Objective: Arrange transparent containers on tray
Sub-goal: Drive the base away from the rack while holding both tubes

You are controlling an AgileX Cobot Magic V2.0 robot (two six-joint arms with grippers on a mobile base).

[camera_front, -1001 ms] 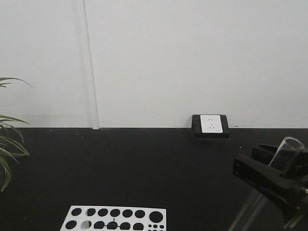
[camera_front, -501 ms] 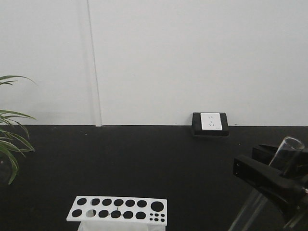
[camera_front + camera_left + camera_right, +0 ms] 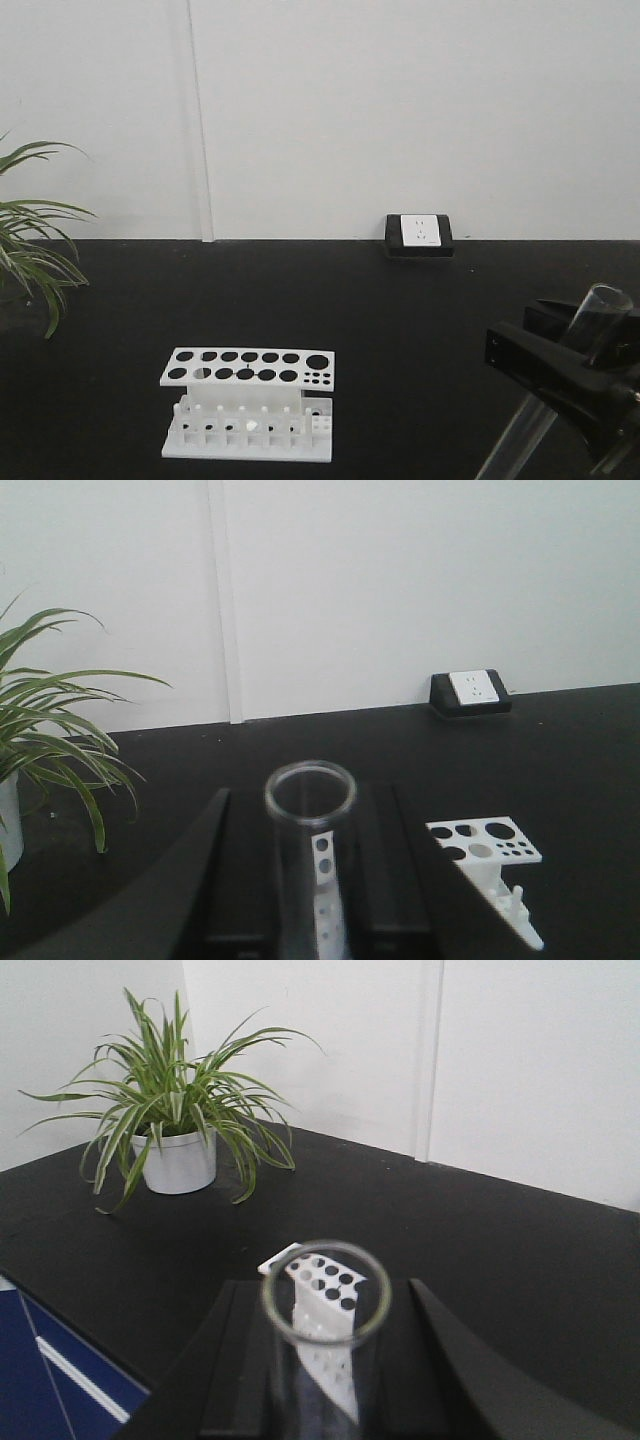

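Note:
Each gripper is shut on a clear glass test tube, one of the transparent containers. In the left wrist view a tube (image 3: 303, 885) stands upright between the black jaws of my left gripper (image 3: 308, 815), open rim toward the camera. In the right wrist view another tube (image 3: 320, 1390) sits the same way in my right gripper (image 3: 322, 1308). The front view shows the right gripper (image 3: 540, 340) at the lower right, its tube (image 3: 601, 308) slanting up out of it. The left gripper is outside the front view. The tray is out of view everywhere.
A white perforated rack (image 3: 248, 400) stands on the black tabletop (image 3: 400, 300), seen also as rack (image 3: 487, 845) and rack (image 3: 335, 1278). A potted plant (image 3: 180, 1110) sits at the left. A wall outlet (image 3: 420, 235) is at the back. A blue cabinet front (image 3: 40, 1380) lies beyond the table edge.
In the front view the rack, outlet and plant have shifted up the frame, so the whole rack now shows. The right gripper and its tube keep the same place in the frame.

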